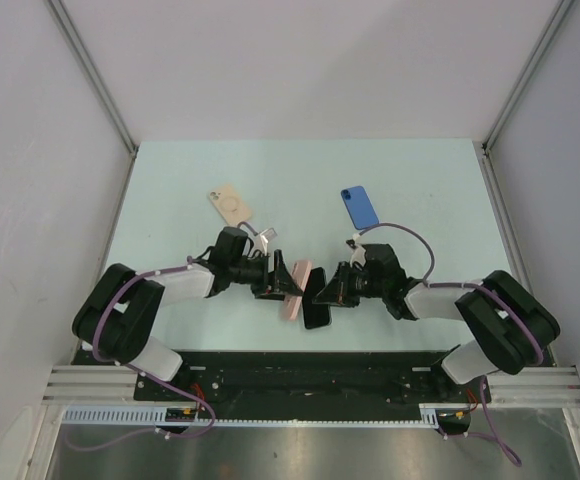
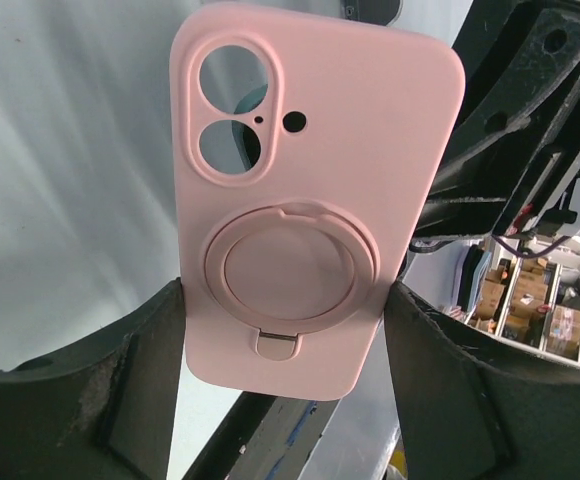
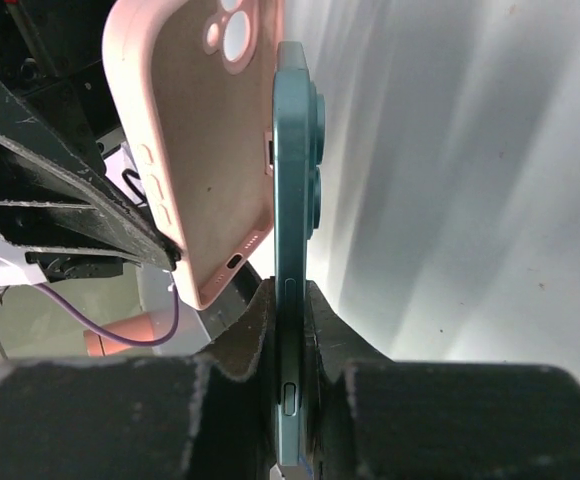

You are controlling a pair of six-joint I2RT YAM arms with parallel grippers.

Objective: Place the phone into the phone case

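Your left gripper (image 2: 285,335) pinches the matte pink case (image 2: 360,140), round ring (image 2: 290,265) on its back, by both edges; your right gripper (image 3: 290,335) clamps the slim teal phone (image 3: 292,150).

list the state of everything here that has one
pink case: off the table, empty
phone: held edge-on beside the pink case, not yet inside
left end effector: shut on pink case
right end effector: shut on phone
beige case: flat on table, untouched
blue phone: flat on table, untouched
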